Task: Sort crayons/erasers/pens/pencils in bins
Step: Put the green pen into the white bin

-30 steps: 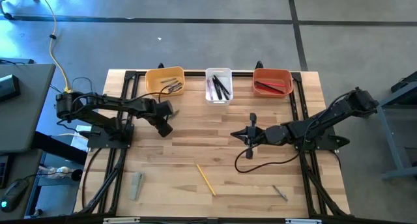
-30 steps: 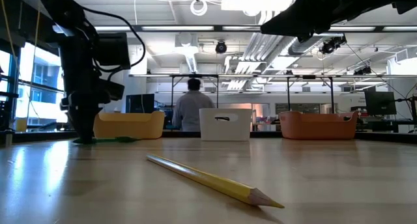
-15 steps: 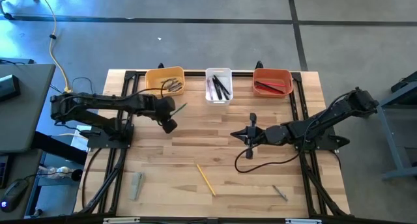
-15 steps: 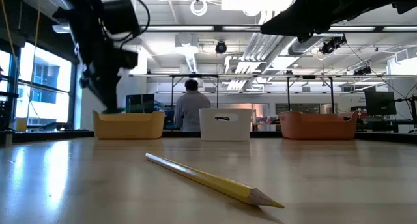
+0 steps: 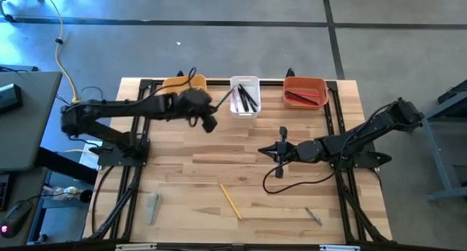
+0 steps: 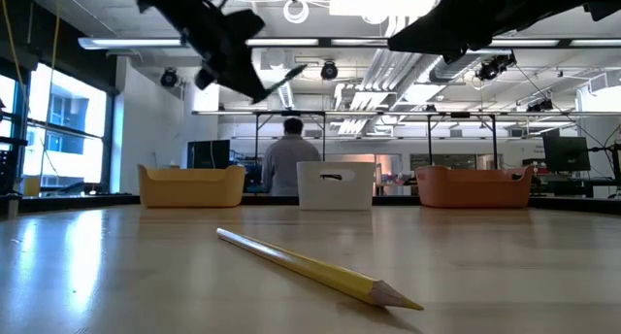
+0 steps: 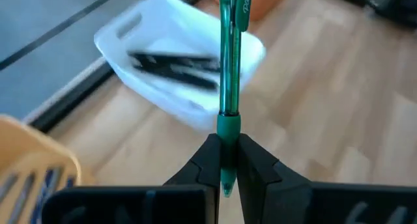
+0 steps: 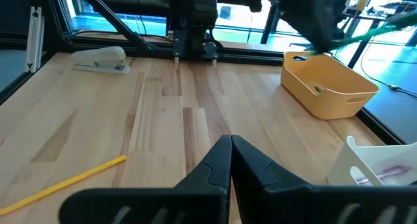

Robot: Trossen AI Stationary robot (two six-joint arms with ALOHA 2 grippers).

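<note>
My left gripper hangs above the table between the yellow-orange bin and the white bin, shut on a green pen. The white bin holds black pens; the red-orange bin holds red sticks. A yellow pencil lies flat on the table's near middle. My right gripper is shut on nothing above the table's middle right. My left gripper pinches the green pen near one end between its two fingers. The short tip shows between the fingers, and the long rest sticks out past them toward the white bin. The pen is lifted clear and tilted.
A grey stapler lies near the table's front left, and a small grey thing at the front right. Dark frame rails run along both sides of the table. A person stands in the room beyond the bins.
My left gripper has risen from the table in front of the yellow-orange bin and swung toward the table's right, toward the white bin, tipping from pointing down to a slant. The green pen, which lay on the table, has come up with it, lifted clear.
</note>
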